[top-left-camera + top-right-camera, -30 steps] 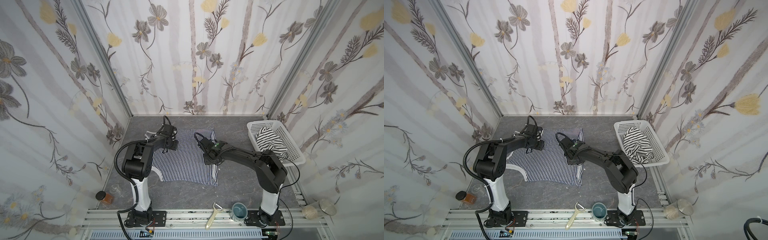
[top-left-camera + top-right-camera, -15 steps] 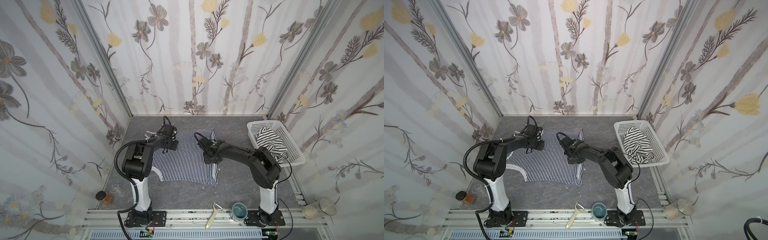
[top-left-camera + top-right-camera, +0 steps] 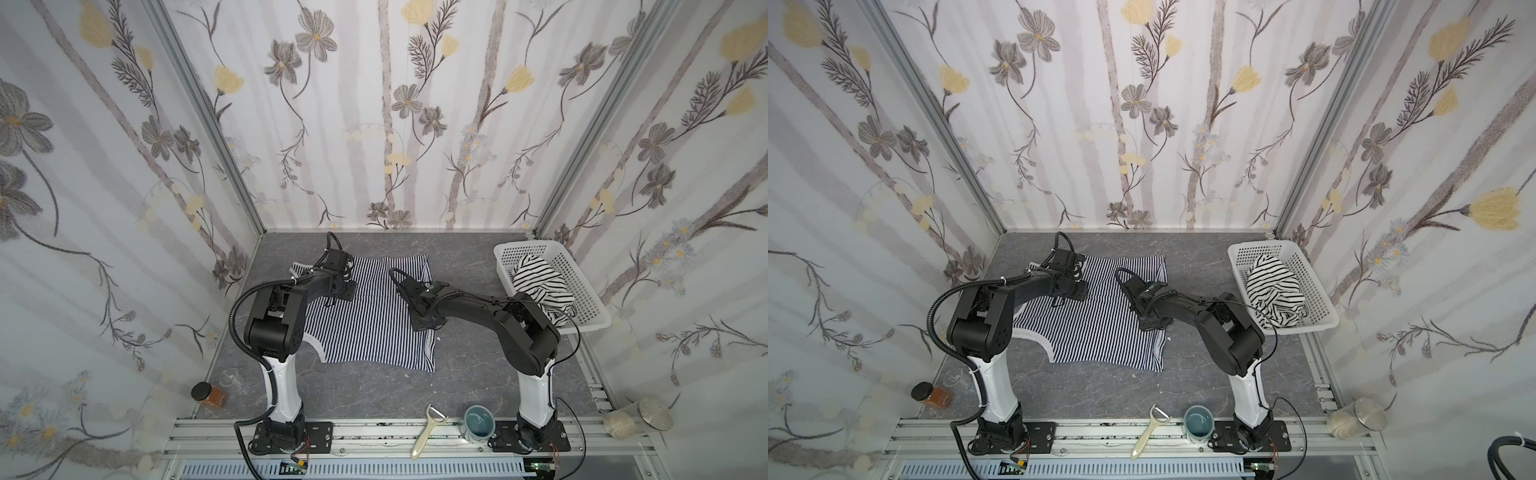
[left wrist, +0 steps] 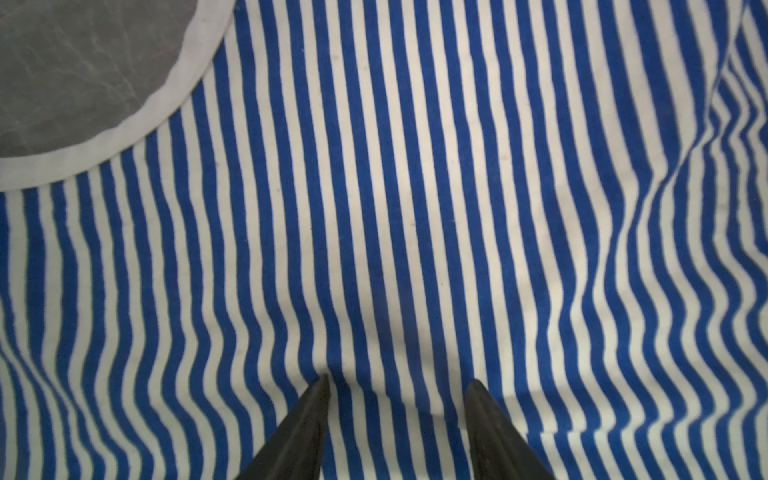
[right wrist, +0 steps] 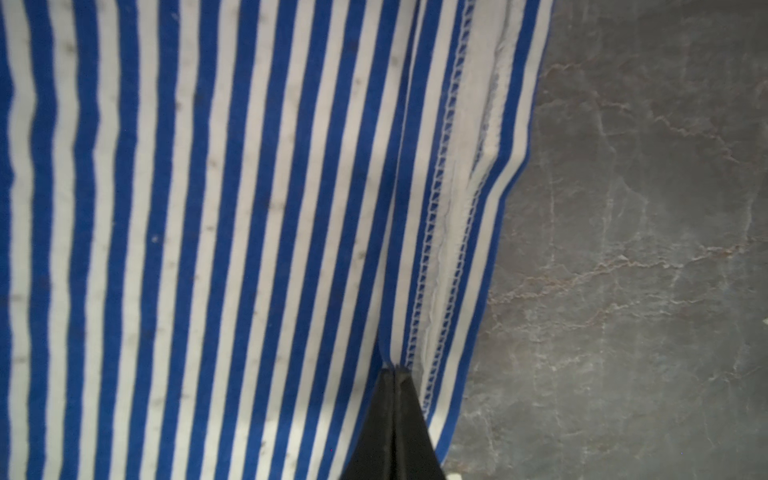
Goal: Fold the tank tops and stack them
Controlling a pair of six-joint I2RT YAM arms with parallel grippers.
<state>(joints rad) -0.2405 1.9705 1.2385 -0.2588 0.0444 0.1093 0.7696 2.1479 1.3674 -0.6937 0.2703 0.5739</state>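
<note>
A navy-and-white striped tank top [image 3: 374,328] [image 3: 1100,332] lies spread flat on the grey table, seen in both top views. My left gripper [image 4: 399,382] is open, with both fingertips pressed onto the cloth near its white-trimmed armhole [image 4: 137,124]. It sits over the top's far left part [image 3: 332,300]. My right gripper [image 5: 392,368] is shut on a pinch of this tank top beside the stitched hem [image 5: 449,208], at the top's right edge [image 3: 424,326]. The second tank top [image 3: 540,282], white with black stripes, lies bunched in the basket.
The white perforated basket [image 3: 528,244] stands at the right wall. On the front rail lie a peeler [image 3: 426,432] and a teal cup [image 3: 478,422]. An amber jar [image 3: 208,395] stands front left, and a clear jar [image 3: 636,417] front right.
My right gripper's jaws have closed on the cloth at the hem, and its arm has drawn in slightly. The left arm and gripper have not moved.
</note>
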